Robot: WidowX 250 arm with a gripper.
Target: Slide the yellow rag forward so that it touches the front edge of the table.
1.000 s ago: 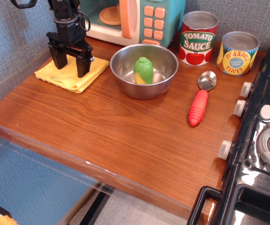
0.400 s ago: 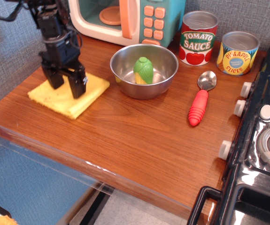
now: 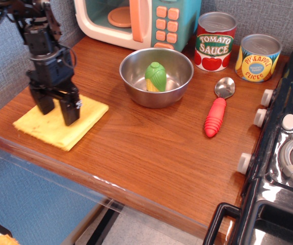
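Reddish-brown wood grain covers the table [image 3: 151,153], which is backed by a grey textured wall and ends in a glossy rounded front edge. On its left part the yellow rag [image 3: 87,115] is laid flat, close to the front edge; its near corner appears to reach the edge or stop just short of it, and which cannot be told. The gripper [image 3: 57,112] is set down on the rag, its two black fingers [image 3: 71,111] spread apart with the tips pressed onto the cloth and nothing clamped between them. To the right of the rag, apart from it, a steel bowl [image 3: 136,89] is seen with a green-and-yellow toy corn [image 3: 155,76] inside. Further right a spoon [image 3: 217,109] with a red handle is laid on the wood. Behind the bowl a toy microwave [image 3: 141,20], a tomato sauce can [image 3: 215,41] and a pineapple slices can [image 3: 258,57] are lined along the wall. At the right edge a black stove [image 3: 284,153] is seen.
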